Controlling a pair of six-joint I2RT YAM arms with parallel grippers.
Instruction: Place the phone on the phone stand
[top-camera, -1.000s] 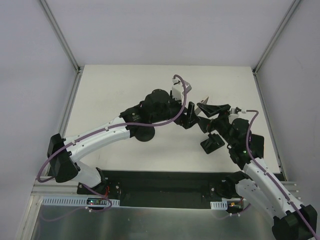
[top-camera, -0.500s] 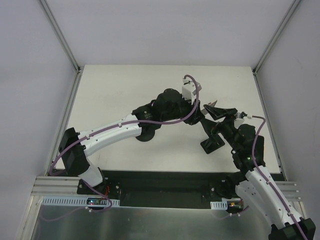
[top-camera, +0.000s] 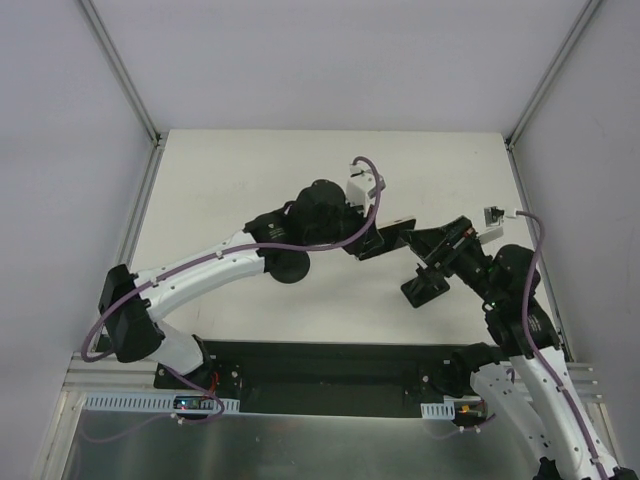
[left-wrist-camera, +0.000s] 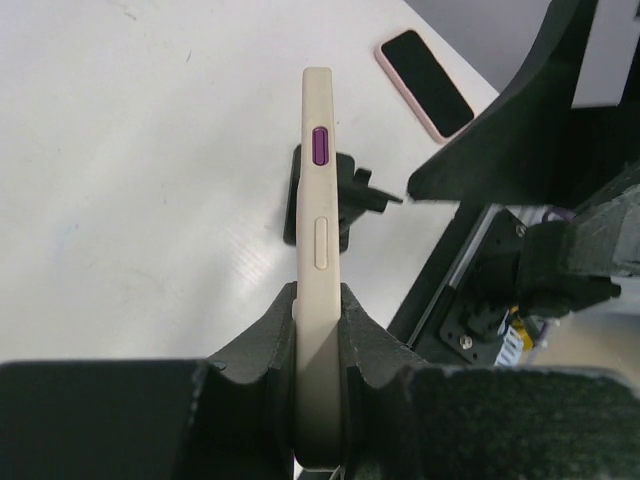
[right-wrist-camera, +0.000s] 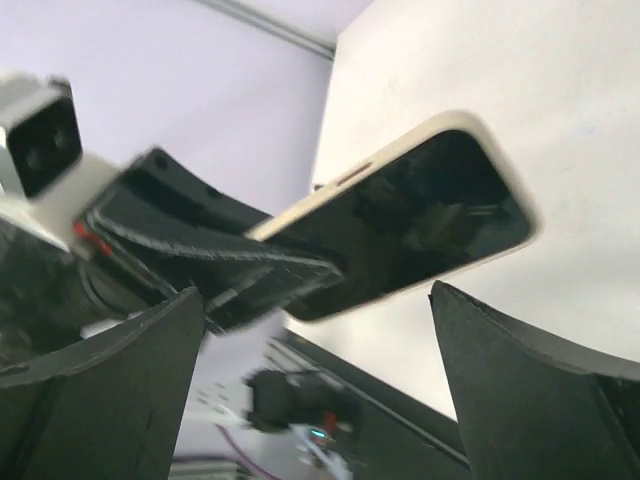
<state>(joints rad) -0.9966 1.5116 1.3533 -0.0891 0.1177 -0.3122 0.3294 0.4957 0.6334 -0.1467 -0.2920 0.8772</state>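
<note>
- Top view: the left gripper (top-camera: 384, 240) is out over the middle of the white table (top-camera: 230, 190), clamped on the phone (top-camera: 402, 228), which is held up off the surface.
- Facing it from the right is the right gripper (top-camera: 441, 244), close to the phone's far end.
- The phone stand (top-camera: 424, 286), a small black angular piece, sits on the table just nearer than both grippers. The phone is not on it.
- Left wrist view: the phone is edge-on, a slim cream case with a matte look, a purple button and a long pale one on its side.
- Two black, coarse-surfaced fingers (left-wrist-camera: 268, 338) are pressed together on its lower end from both sides.
- Behind the phone the black stand rests on the table, and further back a pink phone (left-wrist-camera: 425, 70) lies flat, dark screen up.
- Right wrist view, somewhat blurred: the glossy dark screen with rounded corners tilts across the frame, with the left gripper holding its left end.
- The right fingers (right-wrist-camera: 100, 390) stand wide apart at either edge, touching nothing.
</note>
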